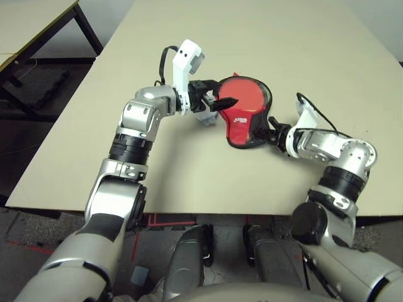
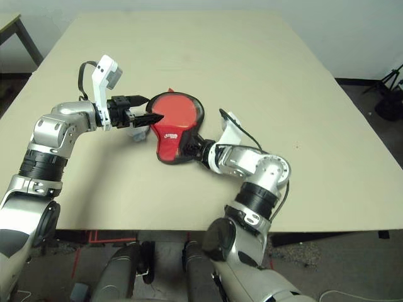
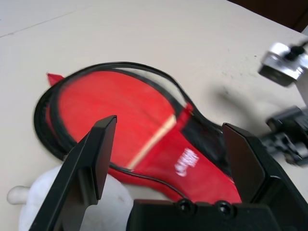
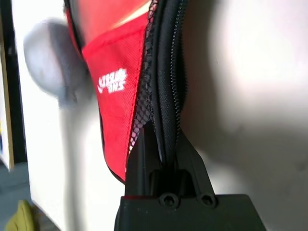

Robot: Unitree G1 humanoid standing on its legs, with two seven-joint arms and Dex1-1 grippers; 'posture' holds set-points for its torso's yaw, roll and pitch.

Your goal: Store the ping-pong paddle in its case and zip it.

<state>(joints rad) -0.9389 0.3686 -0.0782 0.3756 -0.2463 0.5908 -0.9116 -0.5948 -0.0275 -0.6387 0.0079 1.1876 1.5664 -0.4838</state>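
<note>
Red case (image 1: 244,119) lies on surface (image 1: 283,56), paddle (image 3: 115,115) inside. Right end effector (image 4: 163,154) clamped on zipper edge; left end effector (image 3: 168,154) apart above. Pull slowly along rim, brace case with left.

The setting reads as a robotics lab or test room rather than a home. A large, plain beige rectangular desk (image 2: 302,94) stands on a dark floor marked with strips of red tape (image 1: 165,219) — the sort of marking used to fix a rig's position. A second light-topped table with black metal legs (image 1: 38,25) stands off to the robot's left, and black tripod legs (image 2: 387,85) rise by a bare pale wall (image 2: 352,31) on its right — camera or lighting gear.
</note>
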